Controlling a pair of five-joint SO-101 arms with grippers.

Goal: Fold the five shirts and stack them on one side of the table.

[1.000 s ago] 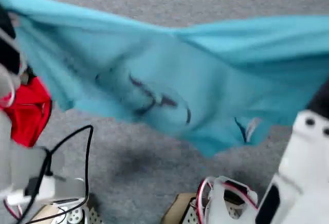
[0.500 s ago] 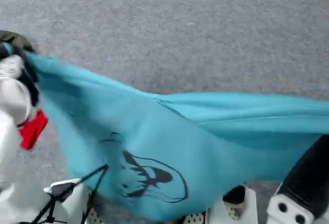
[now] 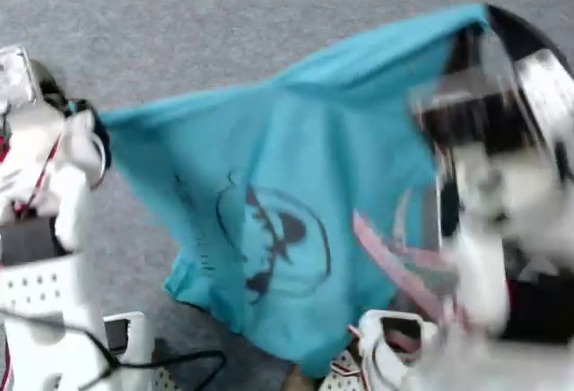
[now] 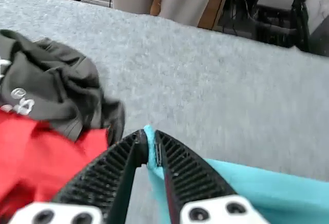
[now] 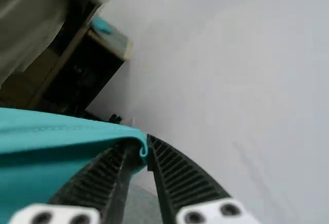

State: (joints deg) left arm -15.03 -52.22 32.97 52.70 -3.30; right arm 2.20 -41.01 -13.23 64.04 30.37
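I hold the turquoise T-shirt [image 3: 296, 221] stretched in the air above the grey table [image 3: 269, 32], left gripper [image 4: 149, 143] and right gripper [image 5: 144, 149] each clamped on an edge corner; it seems light, limp and prone to sag, so the corners suit gripping.

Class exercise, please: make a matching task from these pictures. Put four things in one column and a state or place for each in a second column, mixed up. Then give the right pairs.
Column one:
1. blue shirt
2. black shirt
3. red shirt
4. table

Column two:
A. grey, felt-like top
B. crumpled heap with white marks
C. hangs in the air, pinched by the left tool and the right tool
D. lies on the table, touching the crumpled heap

Pairs: 1-C, 2-B, 3-D, 4-A
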